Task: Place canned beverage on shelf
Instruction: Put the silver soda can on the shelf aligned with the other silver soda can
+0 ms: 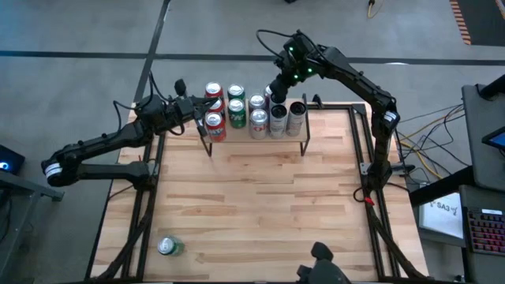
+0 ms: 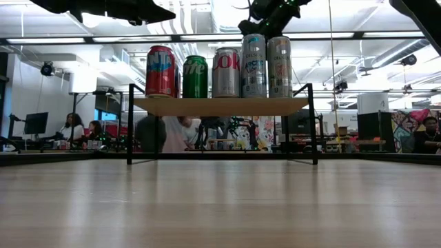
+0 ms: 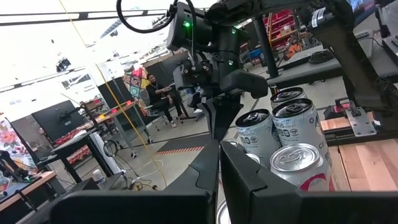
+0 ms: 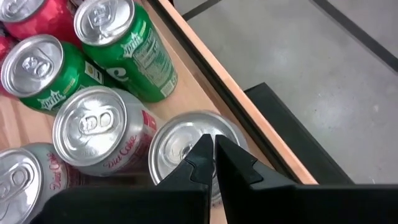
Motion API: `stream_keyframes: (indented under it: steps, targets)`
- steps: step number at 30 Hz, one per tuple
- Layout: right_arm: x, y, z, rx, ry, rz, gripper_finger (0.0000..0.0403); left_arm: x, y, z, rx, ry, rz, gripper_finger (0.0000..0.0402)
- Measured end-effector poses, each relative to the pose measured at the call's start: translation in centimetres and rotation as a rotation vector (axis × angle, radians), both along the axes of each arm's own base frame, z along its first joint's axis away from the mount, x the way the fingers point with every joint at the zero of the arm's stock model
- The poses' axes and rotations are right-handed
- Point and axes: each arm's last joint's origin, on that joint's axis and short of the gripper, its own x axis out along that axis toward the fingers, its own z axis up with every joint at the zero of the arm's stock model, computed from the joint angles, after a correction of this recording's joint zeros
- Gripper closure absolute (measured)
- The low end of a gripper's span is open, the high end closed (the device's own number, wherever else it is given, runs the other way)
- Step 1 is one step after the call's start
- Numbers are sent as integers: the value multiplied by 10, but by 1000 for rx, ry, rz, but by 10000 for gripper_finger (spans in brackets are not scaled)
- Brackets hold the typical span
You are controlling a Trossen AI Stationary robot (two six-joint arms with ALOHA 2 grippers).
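In the high view, the shelf [image 1: 254,134] is seen at the far edge of the table [image 1: 260,205], with its long axis running from left to right. Eleven upright cans are counted on it: red cans [image 1: 215,126] three deep at the left, then green cans [image 1: 237,112], silver cans [image 1: 258,122] and dark cans [image 1: 278,118] toward the right. One more green can [image 1: 168,247] stands upright at the near left corner of the table, well apart from the shelf. The left gripper [image 1: 197,118] is stretched toward the left end of the shelf, beside the red cans. The right arm is bent over the far right corner, and the right gripper [image 1: 272,91] is held above the back row.

In the low view, the shelf [image 2: 220,105] is shown level on its thin black legs, and five cans stand in the front row, the red can [image 2: 160,71] at the left. People are seen seated in the room behind.

In the left wrist view, the left fingers [image 3: 214,171] are pressed together with nothing between them, and the right gripper [image 3: 221,121] is seen farther off above the cans.

In the right wrist view, the right fingers [image 4: 214,158] are closed and empty, directly above a silver can top [image 4: 180,146] near the back edge of the shelf.
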Motion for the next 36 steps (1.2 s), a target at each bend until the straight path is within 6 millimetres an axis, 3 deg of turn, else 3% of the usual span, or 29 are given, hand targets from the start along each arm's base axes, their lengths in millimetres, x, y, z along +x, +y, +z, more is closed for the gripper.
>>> stream_keyframes:
  steps: [13,24,36]
  targets:
    - [2,1,4,-15,-39,31,394,0,0,0,2,0,0,402]
    - [10,-3,-9,-20,-3,66,394,0,0,0,3,0,0,402]
    - [14,-4,2,-73,-63,66,394,0,0,0,2,0,0,402]
